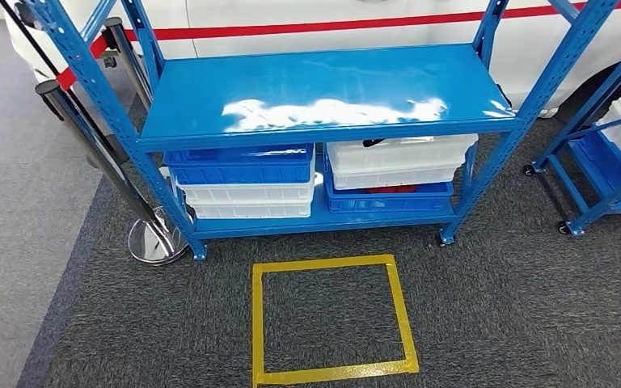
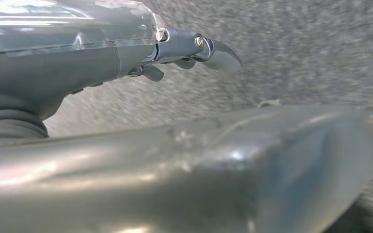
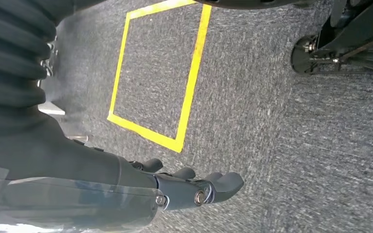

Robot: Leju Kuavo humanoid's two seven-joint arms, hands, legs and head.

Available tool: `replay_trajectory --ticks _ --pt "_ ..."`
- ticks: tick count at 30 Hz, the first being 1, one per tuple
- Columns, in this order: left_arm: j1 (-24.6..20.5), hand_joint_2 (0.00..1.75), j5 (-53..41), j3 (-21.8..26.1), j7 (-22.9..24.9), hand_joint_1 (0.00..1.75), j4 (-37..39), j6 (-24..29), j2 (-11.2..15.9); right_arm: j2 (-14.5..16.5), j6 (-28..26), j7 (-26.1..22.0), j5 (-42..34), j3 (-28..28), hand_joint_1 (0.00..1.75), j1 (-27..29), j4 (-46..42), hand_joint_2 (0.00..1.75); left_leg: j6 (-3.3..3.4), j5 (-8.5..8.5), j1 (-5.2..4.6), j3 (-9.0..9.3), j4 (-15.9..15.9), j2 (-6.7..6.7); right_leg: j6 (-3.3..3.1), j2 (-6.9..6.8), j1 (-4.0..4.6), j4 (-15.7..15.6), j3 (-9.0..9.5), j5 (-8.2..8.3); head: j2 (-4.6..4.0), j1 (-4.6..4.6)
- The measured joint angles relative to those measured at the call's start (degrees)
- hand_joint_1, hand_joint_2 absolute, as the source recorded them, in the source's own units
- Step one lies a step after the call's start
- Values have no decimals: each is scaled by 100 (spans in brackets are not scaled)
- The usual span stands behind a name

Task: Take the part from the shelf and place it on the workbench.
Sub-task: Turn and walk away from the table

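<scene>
At about 9 o'clock in the head view a shiny round metal post base stands on the dark grey carpet floor. Next to it, at 12 o'clock, is the tall blue metal shelf rack. Its top board is bare and shiny. Under that board sit stacked plastic bins: a blue bin on white ones on the left side, a white bin over a blue one on the right. Something dark and something red peek out of the right stack, but I cannot tell if that is the part. A yellow tape square lies on the carpet at 6 o'clock, in front of the rack. Another blue rack stands at 3 o'clock.

The left hand hangs over the carpet, fingers loosely bent, holding nothing. The right hand hangs near the yellow square, fingers a bit apart, holding nothing. Both are well away from the bins.
</scene>
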Motion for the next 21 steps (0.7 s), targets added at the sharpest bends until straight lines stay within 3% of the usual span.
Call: replay_trajectory --ticks 2,5,9,11,13,14,15,16,19,21 --pt "11 0 237 196 -182 0 0 -12 -32 14 -172 41 -200 -68 0 3 0 0 28 123 -10 132 -413 -49 17 24 20 30 -17 -43 0 3" --pt "82 0 408 428 -384 0 -1 -25 -116 30 -348 49 -459 -249 0 30 0 0 39 97 -38 141 -458 -52 -10 23 15 11 -15 -86 0 3" --pt "176 0 680 731 -419 0 -7 -257 -199 43 -332 50 -604 -445 0 84 0 0 269 22 -54 265 -594 -41 259 -49 -27 181 -21 42 0 -2" --pt "229 0 763 866 -398 0 -9 -342 -256 41 -326 47 -647 -529 0 91 0 0 334 -6 -40 383 -619 1 307 -163 -36 544 -208 -206 0 4" --pt "268 0 818 981 -352 0 -9 -403 -298 40 -321 39 -675 -594 0 92 0 0 326 -77 -37 475 -614 52 337 -227 -52 1205 -604 -549 0 7" --pt "283 0 830 1029 -328 0 -9 -422 -309 39 -311 34 -682 -623 0 99 0 0 303 -118 -31 527 -611 70 353 -236 -67 1470 -791 -634 0 7" --pt "299 0 825 1066 -310 0 -9 -432 -319 37 -296 30 -689 -649 0 112 0 0 275 -169 -17 593 -611 80 361 -245 -85 1551 -889 -614 0 7" --pt "312 0 806 1091 -295 0 -9 -438 -323 36 -277 26 -695 -670 0 130 0 0 245 -231 5 675 -611 84 375 -259 -105 1424 -885 -512 0 7" --pt "350 0 666 1119 -250 0 -10 -429 -328 30 -229 19 -717 -717 0 188 5 0 121 -446 63 949 -613 92 409 -387 -144 451 -580 109 0 11" --pt "356 0 551 1118 -219 0 -13 -410 -326 29 -214 8 -728 -745 0 186 10 0 27 -527 52 1058 -644 121 310 -457 -106 227 -520 304 0 8"
